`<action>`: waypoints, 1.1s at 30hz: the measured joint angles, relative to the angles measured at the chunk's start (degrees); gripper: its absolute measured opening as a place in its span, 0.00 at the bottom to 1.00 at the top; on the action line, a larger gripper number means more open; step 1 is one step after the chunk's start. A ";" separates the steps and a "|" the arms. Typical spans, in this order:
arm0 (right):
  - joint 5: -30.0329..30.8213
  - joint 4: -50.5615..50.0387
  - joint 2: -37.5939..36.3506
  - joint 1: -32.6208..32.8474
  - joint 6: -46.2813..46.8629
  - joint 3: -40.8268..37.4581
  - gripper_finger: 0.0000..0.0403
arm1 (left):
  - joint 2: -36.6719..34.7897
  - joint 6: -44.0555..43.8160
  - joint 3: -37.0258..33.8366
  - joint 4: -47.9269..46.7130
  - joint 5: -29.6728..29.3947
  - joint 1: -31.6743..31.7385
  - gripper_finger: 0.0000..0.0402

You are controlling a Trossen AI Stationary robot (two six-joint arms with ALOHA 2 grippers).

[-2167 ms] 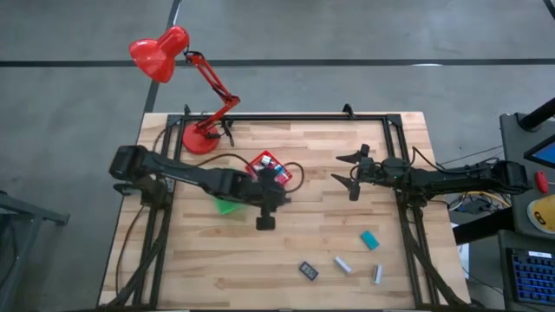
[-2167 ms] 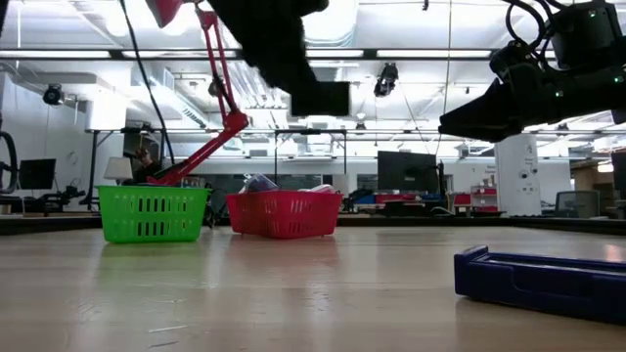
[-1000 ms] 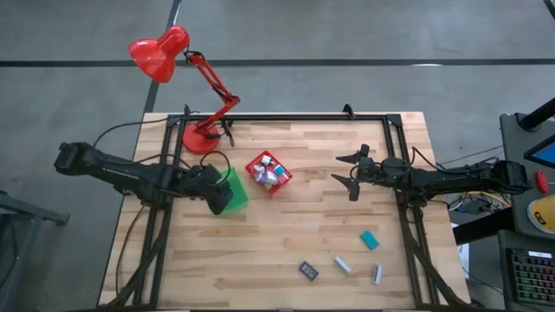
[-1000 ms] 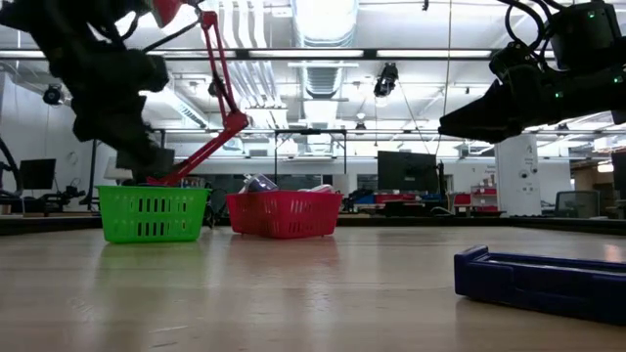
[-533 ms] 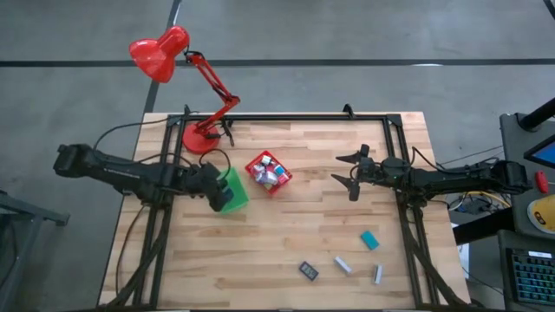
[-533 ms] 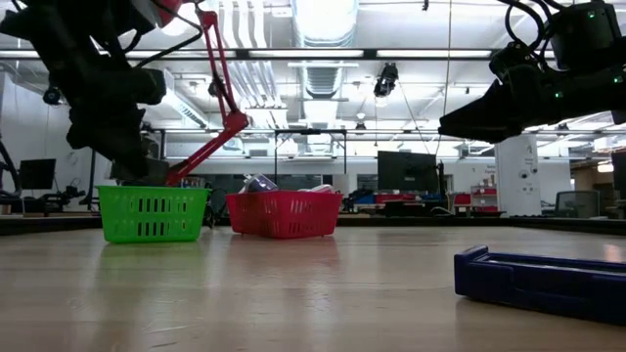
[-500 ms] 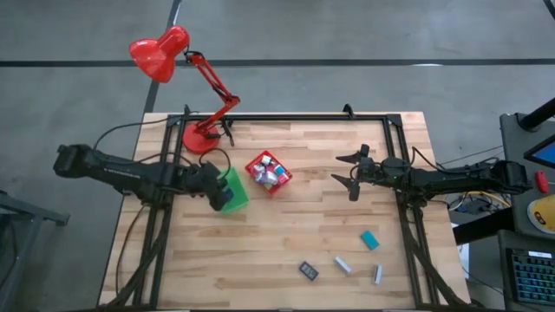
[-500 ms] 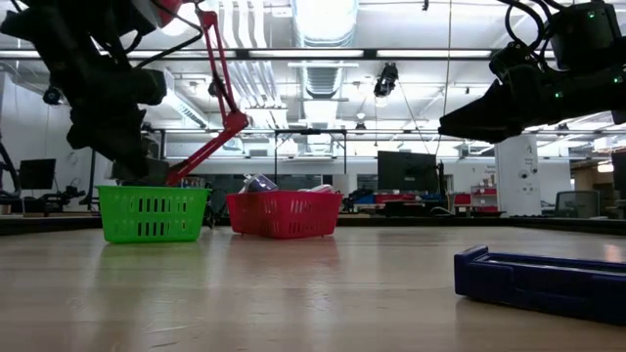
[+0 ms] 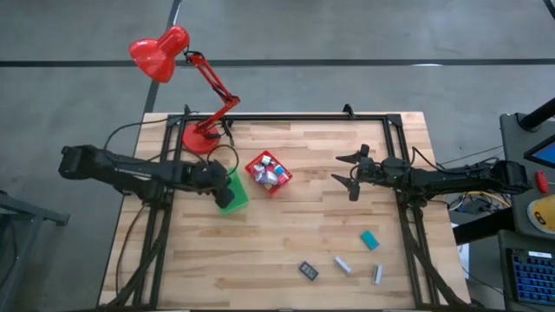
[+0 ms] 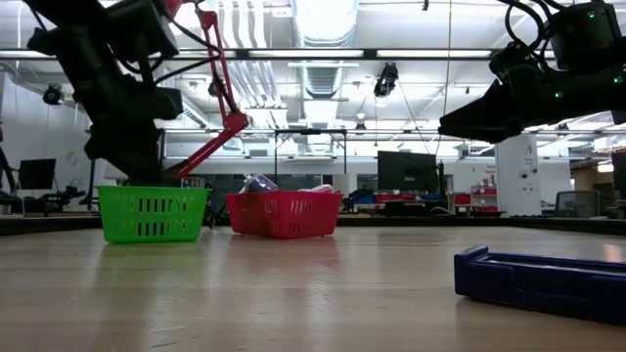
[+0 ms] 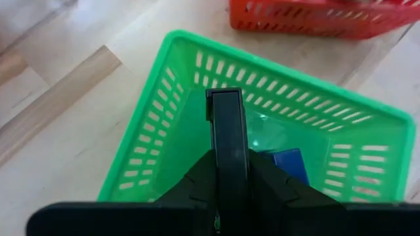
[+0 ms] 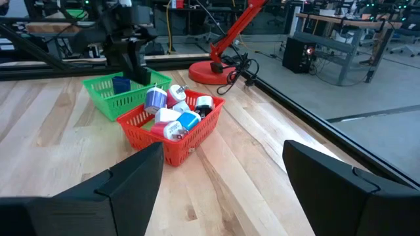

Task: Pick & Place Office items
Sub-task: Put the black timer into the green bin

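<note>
Black and flat, the rectangular piece [image 11: 228, 141] sits pinched in my left claw [image 11: 226, 190], its long axis running straight out from the fingers toward the far wall of the green bin [image 11: 167, 85]. From what I see, the coming release turns on this: the piece hangs directly over the bin's open floor, inside the rim, with a blue block [image 11: 289, 164] already lying on the bottom just beside it. I judge a plain drop would land it inside.

In the high view the left claw [image 9: 218, 184] is left of centre, at the green bin [image 9: 234, 192], with the red bin [image 9: 268, 171] just to its right. My right claw [image 9: 350, 174] hangs spread wide and empty at right of centre, well apart from both bins. 4 items remain on the worktop [image 9: 295, 234] at lower right: a teal block [image 9: 370, 240], a dark piece [image 9: 309, 270] and 2 pale sticks [image 9: 343, 264]. The right arm is nearer to them.

The left wrist view shows the held piece and the bin's contents; the high view hides both under the arm. The right wrist view shows the red bin [image 12: 190, 141] heaped with small items.
</note>
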 joint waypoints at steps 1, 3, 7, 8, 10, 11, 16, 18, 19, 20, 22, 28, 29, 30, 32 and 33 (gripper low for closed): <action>0.00 0.00 0.00 0.00 -0.01 0.00 0.77 | 0.62 0.00 0.00 0.22 0.25 -0.02 0.16; 0.00 0.00 0.00 0.00 -0.01 0.00 0.77 | 2.10 -0.01 0.00 0.82 0.60 -0.02 0.16; -0.01 0.00 0.00 0.00 0.00 0.00 0.76 | 5.30 0.00 0.00 2.22 0.83 -0.02 0.16; 0.00 0.00 0.00 0.00 -0.02 0.00 0.76 | 6.01 -0.02 0.00 2.66 0.96 -0.02 0.16; -0.02 0.00 0.00 0.00 0.00 0.00 0.75 | 7.38 0.00 0.00 3.32 1.01 -0.02 0.16; 0.00 0.00 0.00 0.00 -0.01 0.00 0.75 | 7.97 -0.02 0.00 3.48 1.01 0.00 0.16; 0.00 0.00 0.00 0.00 -0.02 0.00 0.76 | 10.31 -0.28 0.00 3.64 1.15 0.05 0.16; 0.00 0.00 0.00 0.00 0.00 0.00 0.76 | 11.04 -0.28 0.00 3.66 1.15 0.05 0.16; 0.00 0.00 0.00 0.00 0.00 0.00 0.77 | 11.32 -0.28 0.00 3.66 1.12 0.05 0.16; 0.00 0.00 0.00 0.00 -0.01 0.00 0.77 | 11.51 -0.31 0.00 3.83 1.10 0.05 0.16; -0.01 0.00 0.00 0.00 0.00 0.00 0.77 | 11.76 -0.33 0.02 3.87 0.99 0.05 0.16; 0.00 0.00 0.00 0.00 -0.02 0.00 0.76 | 10.78 -0.46 0.00 3.62 1.45 0.05 0.22; 0.00 0.00 0.00 0.00 0.00 0.00 0.75 | 10.52 -0.46 0.00 3.68 1.59 0.05 0.24; 0.00 0.00 0.00 0.00 -0.01 0.00 0.75 | 10.34 -0.43 0.00 3.73 1.69 0.05 0.25; -0.02 0.00 0.00 0.00 -0.02 0.00 0.75 | 10.20 -0.24 0.00 3.92 2.34 0.05 0.28; 0.00 0.00 0.00 0.00 -0.01 0.00 0.75 | 10.20 -0.20 0.00 3.94 2.53 0.05 0.29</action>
